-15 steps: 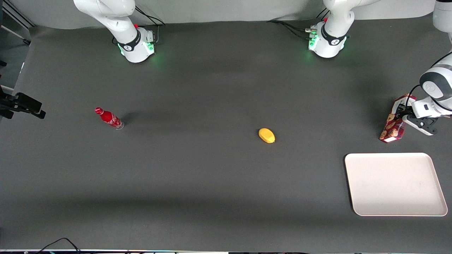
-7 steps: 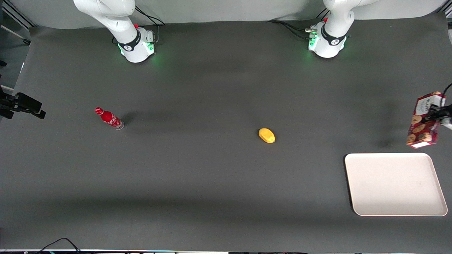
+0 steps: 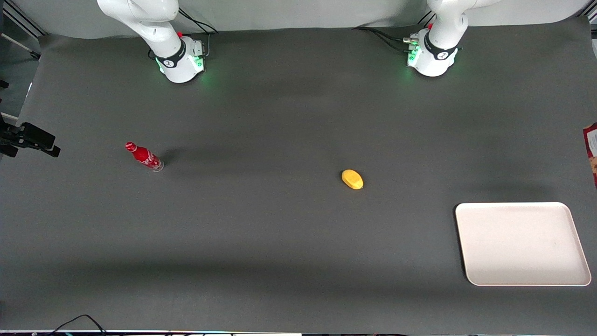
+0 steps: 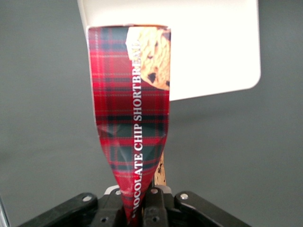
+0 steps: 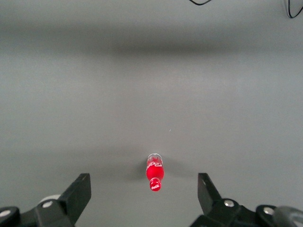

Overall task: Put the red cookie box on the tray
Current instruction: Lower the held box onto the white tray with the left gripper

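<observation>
In the left wrist view my left gripper (image 4: 134, 208) is shut on the red cookie box (image 4: 132, 109), a tartan carton with a cookie picture, pinched narrow between the fingers. The box hangs high above the table, and the cream-white tray (image 4: 213, 47) lies below its free end. In the front view only a sliver of the box (image 3: 592, 151) shows at the frame edge toward the working arm's end, farther from the camera than the tray (image 3: 522, 242). The gripper itself is out of the front view.
A yellow lemon-like object (image 3: 352, 179) lies mid-table. A small red bottle (image 3: 143, 156) lies toward the parked arm's end; it also shows in the right wrist view (image 5: 155, 173). Both arm bases (image 3: 431, 53) stand at the table's back edge.
The gripper has lifted the cookie box off the table and carried it up and sideways, almost out of the front view. The tray, lemon and bottle have not moved.
</observation>
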Controlling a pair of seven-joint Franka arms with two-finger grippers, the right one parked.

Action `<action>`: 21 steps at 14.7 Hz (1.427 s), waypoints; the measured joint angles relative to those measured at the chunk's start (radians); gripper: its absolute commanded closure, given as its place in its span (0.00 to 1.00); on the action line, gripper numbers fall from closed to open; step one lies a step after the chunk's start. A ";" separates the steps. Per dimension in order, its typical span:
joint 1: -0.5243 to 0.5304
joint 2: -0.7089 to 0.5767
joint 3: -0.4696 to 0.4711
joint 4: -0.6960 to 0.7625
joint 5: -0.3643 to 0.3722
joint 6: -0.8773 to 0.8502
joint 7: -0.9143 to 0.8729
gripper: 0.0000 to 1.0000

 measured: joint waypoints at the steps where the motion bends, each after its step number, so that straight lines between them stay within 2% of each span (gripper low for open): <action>1: -0.001 0.036 -0.006 0.043 0.005 0.000 -0.047 1.00; 7: -0.001 0.404 -0.006 0.421 0.006 0.017 -0.164 1.00; 9: -0.001 0.499 -0.005 0.500 0.006 0.062 -0.171 1.00; 13: 0.000 0.623 -0.009 0.547 0.006 0.166 -0.171 1.00; 18: 0.007 0.703 -0.010 0.548 0.006 0.280 -0.168 1.00; 19: 0.009 0.710 -0.010 0.548 0.006 0.288 -0.165 0.20; 20: 0.012 0.715 -0.010 0.548 0.006 0.293 -0.154 0.00; 21: 0.014 0.720 -0.010 0.546 0.006 0.301 -0.142 0.00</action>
